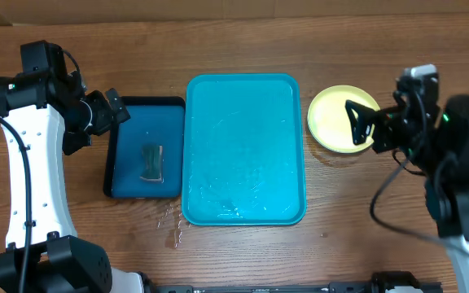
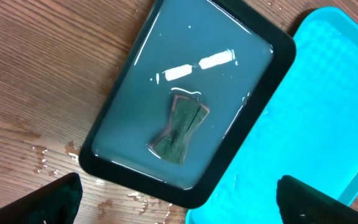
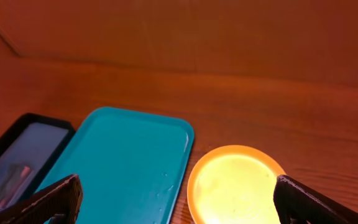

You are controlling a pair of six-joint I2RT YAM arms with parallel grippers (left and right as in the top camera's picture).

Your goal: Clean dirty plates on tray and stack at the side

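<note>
The turquoise tray (image 1: 245, 146) lies in the middle of the table, with only water streaks on its wet surface. A pale yellow plate (image 1: 336, 119) rests on the wood just right of the tray, apart from its rim. My right gripper (image 1: 365, 124) hovers over the plate's right edge, open and holding nothing. In the right wrist view the plate (image 3: 238, 186) and tray (image 3: 123, 168) lie between and beyond the spread fingers (image 3: 48, 202). My left gripper (image 1: 111, 112) is open over the far left corner of a dark blue tray.
The dark blue, black-rimmed tray (image 1: 137, 110) sits against the turquoise tray's left side, holding water and a green sponge (image 2: 179, 129). Water droplets (image 2: 55, 155) spot the wood near its front corner. A wall runs along the table's far edge.
</note>
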